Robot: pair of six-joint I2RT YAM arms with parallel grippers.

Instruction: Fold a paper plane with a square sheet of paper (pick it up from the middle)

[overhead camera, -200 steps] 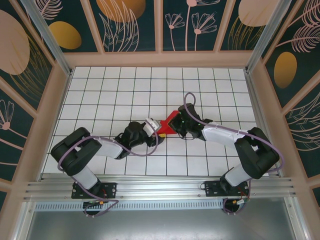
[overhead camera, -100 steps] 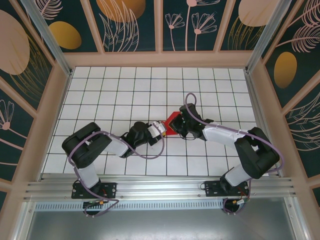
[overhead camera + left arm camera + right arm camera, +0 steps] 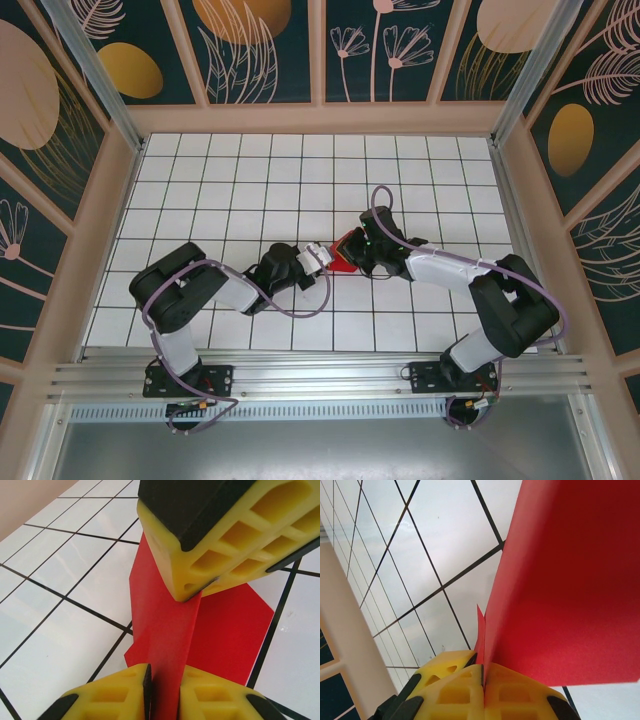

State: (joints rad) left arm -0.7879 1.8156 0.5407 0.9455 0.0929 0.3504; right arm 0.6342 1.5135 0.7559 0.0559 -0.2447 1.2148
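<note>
Two pincers, one sheet of paper [image 3: 344, 263], and they meet right in the middle of the white tiled tabletop [image 3: 250, 180]! From above, the left pincer [image 3: 320, 257] reaches in from the left and the right pincer [image 3: 360, 248] from the right, nose to nose, with just a small patch of red showing between them.

Down at the left wrist, the red paper stands up as a narrow ridge, and the left pincer's yellow fingers [image 3: 112, 695] sit on both sides of it. That's not yet a firm pinch on the fold. Past the ridge, the rest of the sheet tilts above the tiles, spreading right to an angled corner across a black grid line. The right pincer's yellow and black finger [image 3: 225, 535] drops in from the top and touches the upper end of that ridge.

Over at the right wrist, its own fingers [image 3: 455, 692] are pressed together on a thin edge of the paper. From there a broad red panel rises up and to the right, tilted over the tiles.
</note>
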